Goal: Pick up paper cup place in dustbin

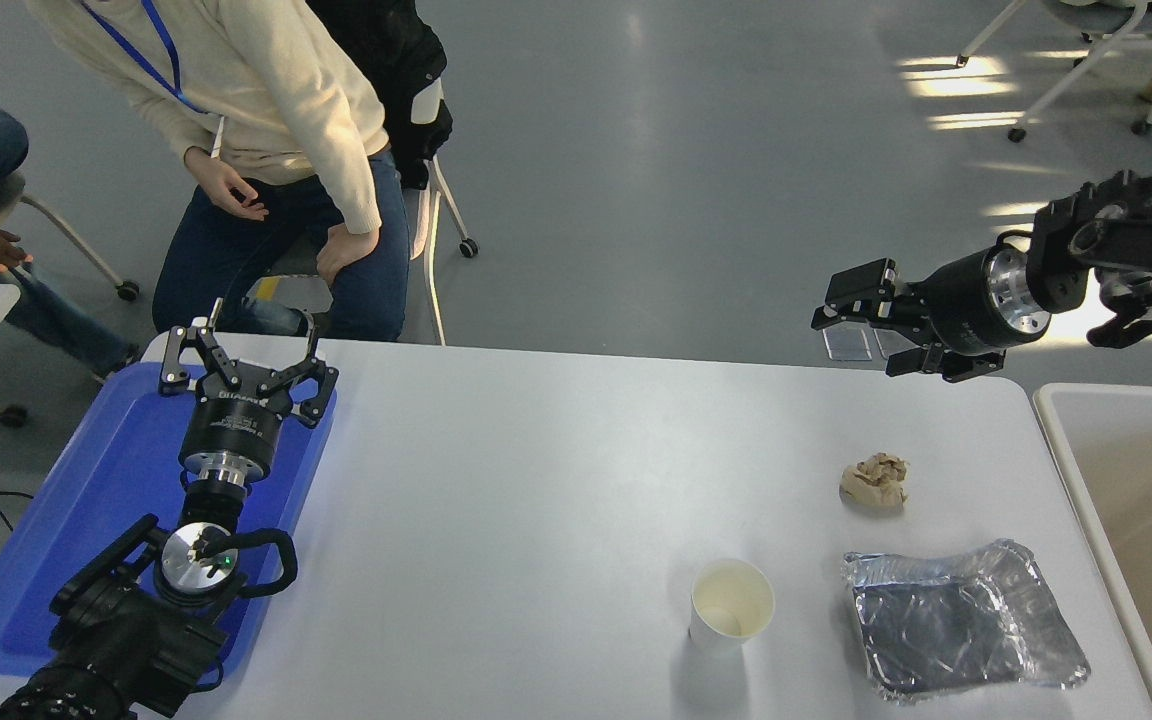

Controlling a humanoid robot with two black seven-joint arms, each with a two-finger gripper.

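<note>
A small white paper cup [730, 606] stands upright on the white table [536, 470], near the front, with a cream inside. The dustbin [1066, 440] shows as an off-white rim and beige interior at the table's right edge. My right gripper [861, 335] hangs open above the table's far right edge, pointing left, far behind the cup and holding nothing. My left gripper [241, 355] is parked open over the blue tray at the lower left.
A crumpled tan paper ball [875, 481] lies right of centre. A crinkled silver foil tray [961, 620] sits just right of the cup. The blue plastic tray [86, 500] lies at the left. A person in a cream sweater [266, 110] sits beyond the far left corner.
</note>
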